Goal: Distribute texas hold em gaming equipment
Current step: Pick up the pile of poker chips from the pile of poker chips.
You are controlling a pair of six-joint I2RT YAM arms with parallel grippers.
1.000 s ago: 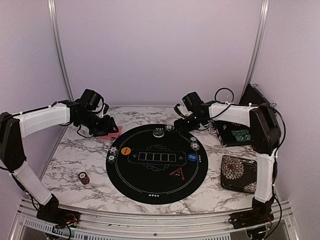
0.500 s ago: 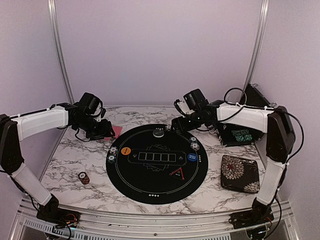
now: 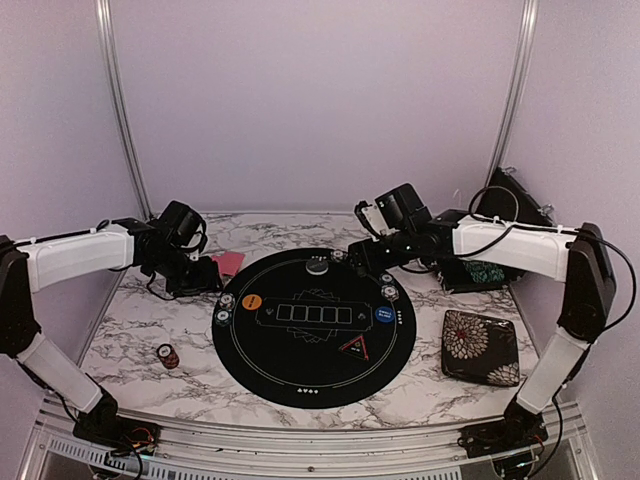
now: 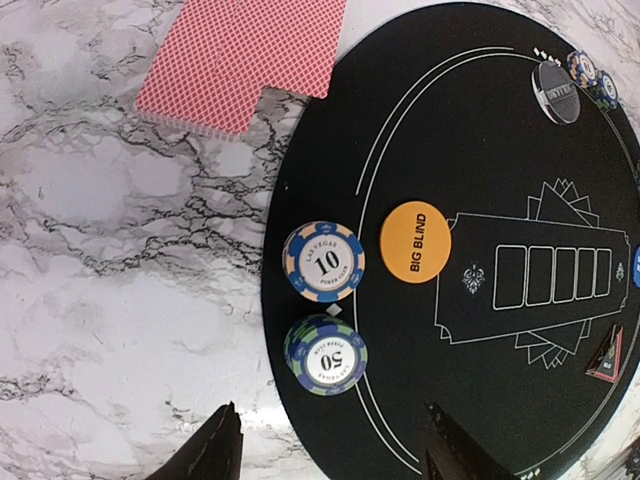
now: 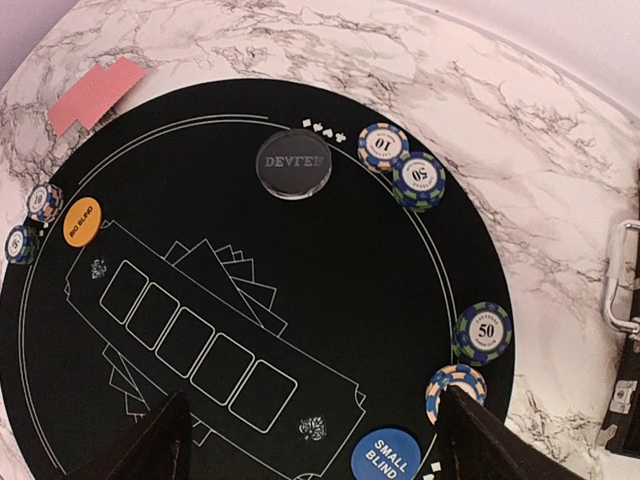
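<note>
The pink-red-backed cards [image 3: 228, 263] [image 4: 240, 60] lie on the marble just off the black mat's [image 3: 314, 375] far-left rim. My left gripper [image 3: 196, 283] [image 4: 330, 462] hovers open and empty beside them, above the "50" chip stack [image 4: 325, 354] and "10" stack [image 4: 323, 262]. The orange button [image 4: 415, 242] lies next to those. My right gripper [image 3: 366, 258] [image 5: 318, 452] hangs open over the mat's far right. Its fingers frame the blue button [image 5: 385, 455], with two chip stacks [image 5: 484, 333] at the right rim. More chips [image 5: 400, 163] sit by the dealer button [image 5: 294, 163]. The triangle marker [image 3: 356, 348] lies near the front.
A lone red chip stack [image 3: 167, 355] stands on the marble at the front left. The floral-patterned case [image 3: 478, 345] lies right of the mat. A black box [image 3: 472, 270] sits behind it under the right arm, its metal latch [image 5: 620, 275] visible.
My left gripper has drawn back to the left off the cards, which now lie uncovered. The right arm's elbow has swung out to the right while its gripper stays over the mat's far edge.
</note>
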